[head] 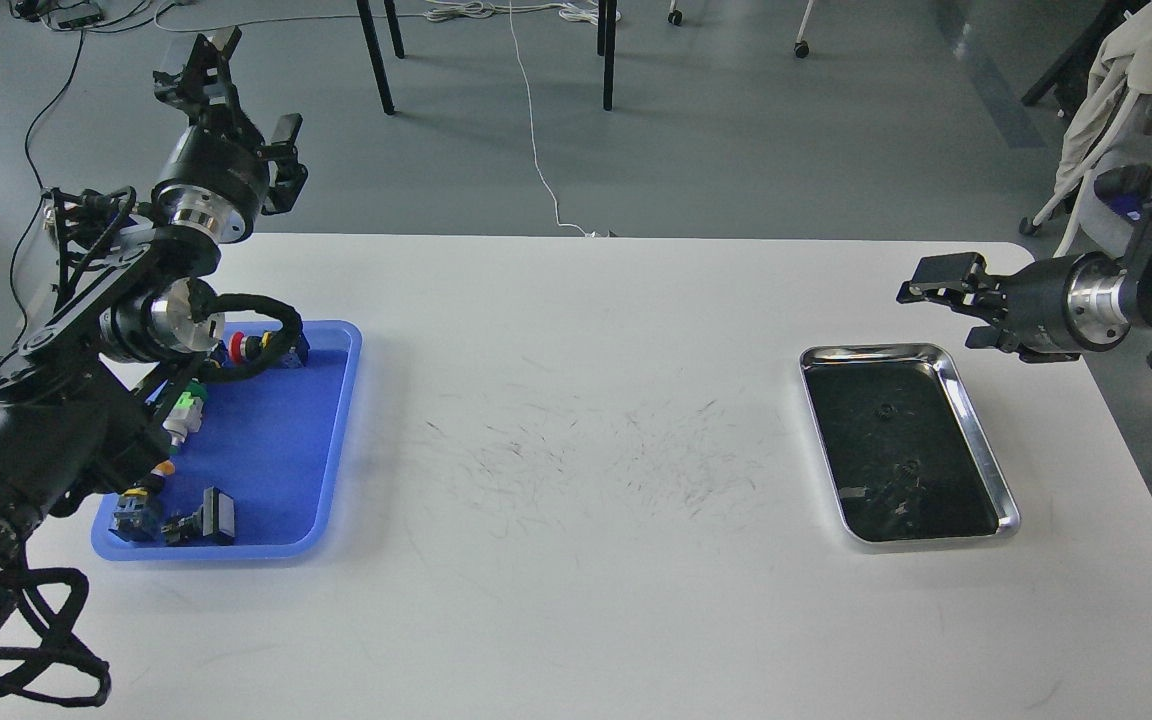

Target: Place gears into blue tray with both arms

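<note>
Lying in the steel tray on the right side of the white table, the gears number two that can be counted with confidence: one small black toothed disc near the tray's far middle, a second nearer its centre. Further dark bits sit by the near edge, but against the dark reflective bottom they cannot be identified or counted.

One blue tray rests on the left side of the table, well apart from the steel tray. No gear can be made out in it. It holds several push-button switches: one red-capped at its far edge, one green-capped along its left side, plus black blocky switch parts at the near corner. The left arm hides part of this tray, so an exact count is not possible.

Left gripper is raised beyond the table's far left corner, fingers spread apart, holding nothing. Right gripper hovers just beyond the steel tray's far right corner, pointing left; its fingers appear fully parted and empty.

No legible writing or brand marks are visible. Fine dark scratches mark the table's centre.
</note>
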Robot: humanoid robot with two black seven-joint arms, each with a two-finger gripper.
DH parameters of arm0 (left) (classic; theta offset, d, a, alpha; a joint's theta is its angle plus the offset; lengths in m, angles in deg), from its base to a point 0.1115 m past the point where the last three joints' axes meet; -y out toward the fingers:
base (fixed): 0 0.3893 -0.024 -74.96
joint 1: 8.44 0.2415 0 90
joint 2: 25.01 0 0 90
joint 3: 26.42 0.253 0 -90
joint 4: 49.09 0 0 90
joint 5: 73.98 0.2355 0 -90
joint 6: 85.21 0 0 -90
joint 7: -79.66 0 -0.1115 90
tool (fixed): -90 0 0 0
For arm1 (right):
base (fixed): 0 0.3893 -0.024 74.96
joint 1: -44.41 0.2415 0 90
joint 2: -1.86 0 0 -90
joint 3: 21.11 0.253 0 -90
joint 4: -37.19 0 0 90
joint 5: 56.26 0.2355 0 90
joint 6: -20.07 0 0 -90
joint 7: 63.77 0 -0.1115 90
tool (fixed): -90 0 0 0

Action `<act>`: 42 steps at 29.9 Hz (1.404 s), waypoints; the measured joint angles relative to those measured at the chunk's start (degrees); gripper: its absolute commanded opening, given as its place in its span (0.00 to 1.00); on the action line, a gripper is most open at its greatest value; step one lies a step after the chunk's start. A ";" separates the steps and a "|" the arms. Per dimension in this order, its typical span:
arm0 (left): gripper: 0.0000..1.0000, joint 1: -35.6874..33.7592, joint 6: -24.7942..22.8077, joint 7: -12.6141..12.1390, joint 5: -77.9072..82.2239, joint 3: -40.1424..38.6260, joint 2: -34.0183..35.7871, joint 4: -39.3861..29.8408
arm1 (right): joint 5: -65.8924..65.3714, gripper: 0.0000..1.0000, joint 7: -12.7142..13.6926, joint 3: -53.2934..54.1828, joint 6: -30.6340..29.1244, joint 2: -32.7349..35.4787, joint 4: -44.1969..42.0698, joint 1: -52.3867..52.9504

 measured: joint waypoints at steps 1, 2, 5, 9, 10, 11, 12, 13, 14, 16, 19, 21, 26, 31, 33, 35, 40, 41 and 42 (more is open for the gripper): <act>0.98 0.03 0.00 0.00 0.00 0.00 0.19 0.01 | -1.80 0.98 0.14 -0.77 0.00 -0.30 0.19 0.00; 0.98 0.05 0.03 0.00 0.00 0.00 0.31 0.02 | -3.73 0.98 0.33 -1.60 0.01 -0.66 0.48 0.00; 0.98 0.06 0.30 -0.05 0.05 0.01 0.45 0.01 | -8.37 0.98 0.67 -3.77 0.01 -1.53 1.30 0.21; 0.98 0.05 0.92 -0.09 0.08 0.01 0.53 0.01 | -11.65 0.98 0.78 -7.36 0.03 -3.93 1.58 1.71; 0.98 0.04 0.99 -0.09 0.09 0.01 0.53 0.01 | -12.02 0.98 0.80 -8.45 0.03 -4.74 1.58 2.22; 0.98 -0.03 1.02 -0.09 0.09 0.01 0.53 0.01 | -12.20 0.98 0.80 -9.32 0.03 -5.39 1.57 2.62; 0.98 -0.14 1.03 -0.09 0.09 0.01 0.53 0.01 | -12.34 0.97 0.79 -10.24 0.03 -6.19 1.53 3.04; 0.98 -0.24 1.04 -0.09 0.09 0.01 0.53 0.01 | -12.45 0.97 0.77 -10.99 0.03 -6.98 1.38 3.29; 0.98 -0.26 1.04 -0.09 0.09 0.01 0.53 0.01 | -12.51 0.96 0.70 -11.53 0.03 -7.63 1.23 3.41; 0.98 -0.26 1.06 -0.09 0.09 0.01 0.53 0.01 | -12.62 0.96 0.57 -12.64 0.03 -9.06 0.62 3.46; 0.98 -0.26 1.06 -0.04 0.09 0.00 0.54 0.00 | -12.63 0.95 0.45 -14.09 0.03 -11.12 -0.61 3.41; 0.98 -0.26 1.07 -0.02 0.04 -0.05 0.60 0.00 | -12.66 0.95 0.40 -14.71 0.03 -12.27 -1.65 3.19; 0.98 -0.26 1.12 0.07 0.00 -0.08 0.61 0.00 | -12.67 0.95 0.36 -15.18 0.03 -14.89 -4.66 2.11; 0.98 -0.25 1.08 0.09 0.00 -0.09 1.13 -0.01 | -12.67 0.93 0.36 -15.20 0.03 -16.60 -6.29 1.12; 0.98 -0.22 1.06 0.09 0.00 -0.09 1.24 -0.04 | -12.66 0.93 0.35 -15.20 0.03 -17.06 -7.19 0.74; 0.98 -0.19 1.06 0.09 0.00 -0.09 1.31 -0.07 | -12.62 0.92 0.22 -15.20 0.03 -17.46 -8.17 0.44; 0.98 -0.09 1.05 0.09 0.00 -0.02 1.47 -0.09 | -12.54 0.85 0.06 -15.20 0.03 -17.69 -8.95 -0.04; 0.98 -0.06 1.05 0.09 0.00 -0.01 1.47 -0.09 | -12.37 0.83 0.02 -15.19 0.03 -17.69 -9.08 -0.09; 0.98 -0.04 1.05 0.09 0.00 0.00 1.47 -0.09 | -12.23 0.82 -0.04 -15.17 0.02 -17.69 -9.32 -0.17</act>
